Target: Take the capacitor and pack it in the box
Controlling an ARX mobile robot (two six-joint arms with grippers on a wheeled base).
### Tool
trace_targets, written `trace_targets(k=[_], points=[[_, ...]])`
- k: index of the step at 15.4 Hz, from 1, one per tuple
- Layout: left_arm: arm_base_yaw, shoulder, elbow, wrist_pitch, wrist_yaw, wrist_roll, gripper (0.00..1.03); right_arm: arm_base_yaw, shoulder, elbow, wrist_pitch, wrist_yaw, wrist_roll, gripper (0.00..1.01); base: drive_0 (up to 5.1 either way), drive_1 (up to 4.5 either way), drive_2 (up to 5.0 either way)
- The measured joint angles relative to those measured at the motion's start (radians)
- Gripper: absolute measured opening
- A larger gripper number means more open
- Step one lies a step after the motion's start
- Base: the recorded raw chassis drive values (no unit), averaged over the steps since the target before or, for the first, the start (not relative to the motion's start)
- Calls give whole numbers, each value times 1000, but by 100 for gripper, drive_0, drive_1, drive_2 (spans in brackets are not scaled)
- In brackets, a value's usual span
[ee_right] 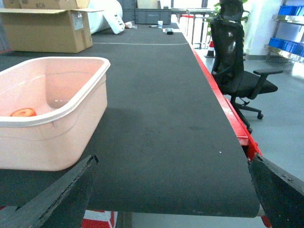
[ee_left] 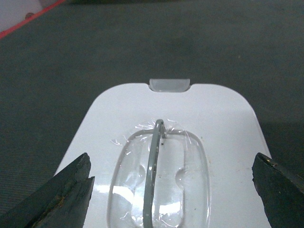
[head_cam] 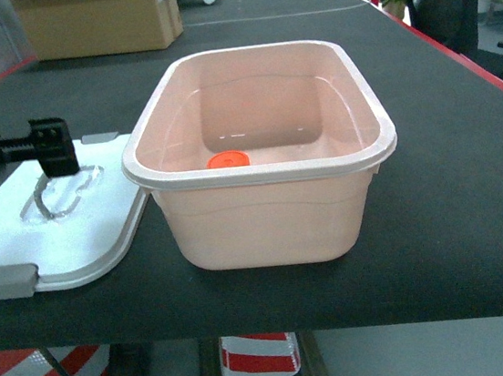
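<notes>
The pale pink rounded-rectangular plastic tub (head_cam: 263, 173) with a flared rim serves as the landmark; it stands near the front edge of the dark tabletop (head_cam: 452, 173). Inside it, on the floor away from the far wall, lies a small orange round capacitor (head_cam: 228, 161), alone and touching nothing but the tub.

Just left of the tub, flat on the tabletop, lies the white plastic lid (head_cam: 73, 233), its edge close against the tub's wall. A grey clip latch (head_cam: 6, 280) sits at the lid's near end, another (ee_left: 169, 84) at its far end, and a thin grey handle (ee_left: 153, 171) lies in a clear recessed pocket in the middle. The left gripper (ee_left: 173, 183) hovers over that handle with its dark fingers (ee_left: 61, 190) spread wide, grasping nothing.

To the right of the tub, the right gripper (ee_right: 173, 190) is low at the tabletop's near edge, its fingers (ee_right: 57, 192) likewise released and apart, with nothing between them.

Beyond the tub, at the far left of the tabletop, stands a brown cardboard carton (head_cam: 98, 19). Off the tabletop's right side, farther back, is a black office chair (ee_right: 235, 61).
</notes>
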Motion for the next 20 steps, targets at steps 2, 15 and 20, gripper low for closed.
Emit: trace_targets(k=[2, 15, 20], points=[[1, 112, 91, -66, -3, 5, 98, 0, 0, 0, 0, 0, 0, 98, 0, 0, 0], [30, 181, 156, -118, 23, 7, 2, 0, 0, 0, 0, 0, 0, 98, 0, 0, 0], [73, 61, 186, -213, 40, 6, 2, 0, 0, 0, 0, 0, 0, 98, 0, 0, 0]])
